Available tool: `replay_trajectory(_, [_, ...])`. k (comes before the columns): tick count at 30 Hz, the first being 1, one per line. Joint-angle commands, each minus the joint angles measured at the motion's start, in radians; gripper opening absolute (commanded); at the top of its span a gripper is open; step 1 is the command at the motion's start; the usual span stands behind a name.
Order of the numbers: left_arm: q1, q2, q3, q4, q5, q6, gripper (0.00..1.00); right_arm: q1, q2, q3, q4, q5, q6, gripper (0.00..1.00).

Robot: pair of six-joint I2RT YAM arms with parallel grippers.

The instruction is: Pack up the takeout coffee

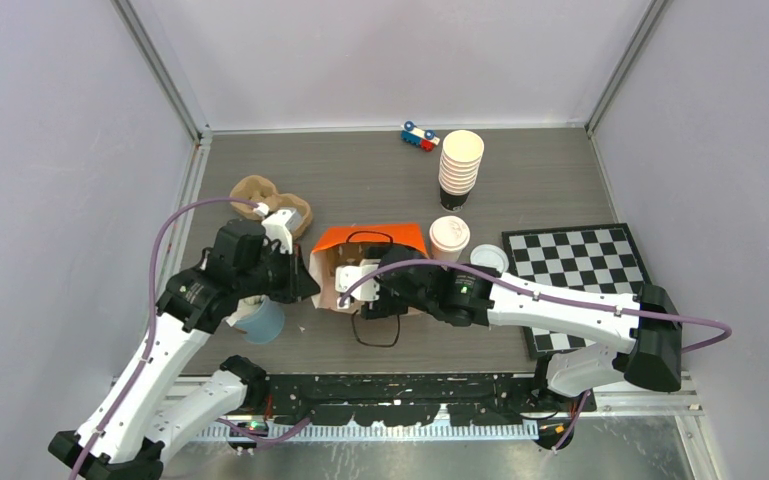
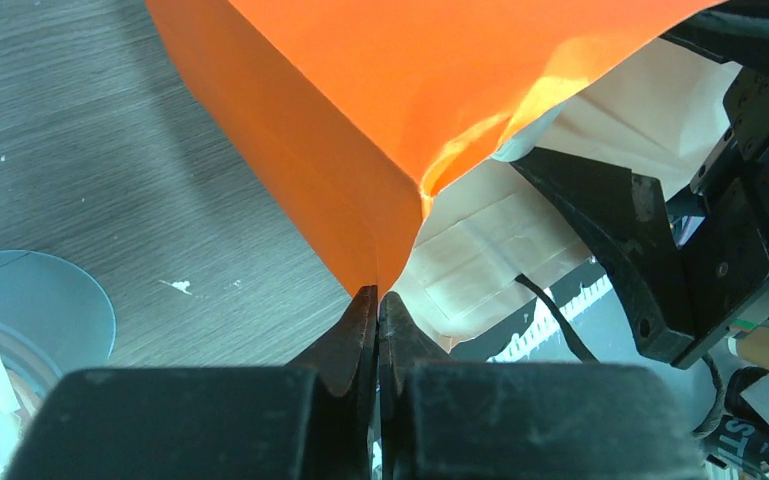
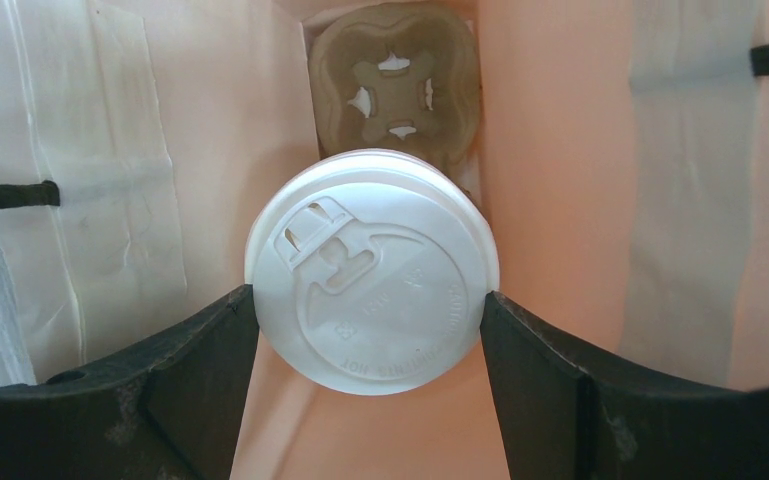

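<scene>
Inside 1 orange bag (image 2: pixel 290 90) pinched by left gripper (image 2: pixel 378 302), right gripper (image 3: pixel 368 305) clamps 1 coffee (image 3: pixel 370 250).

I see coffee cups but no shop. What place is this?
Probably a robot test booth, not a café: two robot arms bolted to a table between plain walls, plus a chessboard and toy.

Glossy orange paper bag (image 2: pixel 360 120); smooth white plastic lid (image 3: pixel 372 270); tray (image 3: pixel 395 85) beyond, seemingly rough pulp.
</scene>
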Motion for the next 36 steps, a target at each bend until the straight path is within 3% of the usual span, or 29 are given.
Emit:
replay_trajectory(1, [0.006,0.000,0.017,0.028,0.046,0.062,0.00,0.004,-0.020,-0.018,0.048,0.009,-0.121,0.73])
replay_trajectory(21, [0.005,-0.043,-0.034,0.036,0.083,0.076,0.00,-0.022,0.047,-0.015,0.066,-0.016,-0.290,0.74])
replay_trajectory(36, [0.005,-0.041,-0.021,0.045,0.098,0.079,0.00,-0.030,0.033,-0.016,0.042,-0.058,-0.310,0.73])
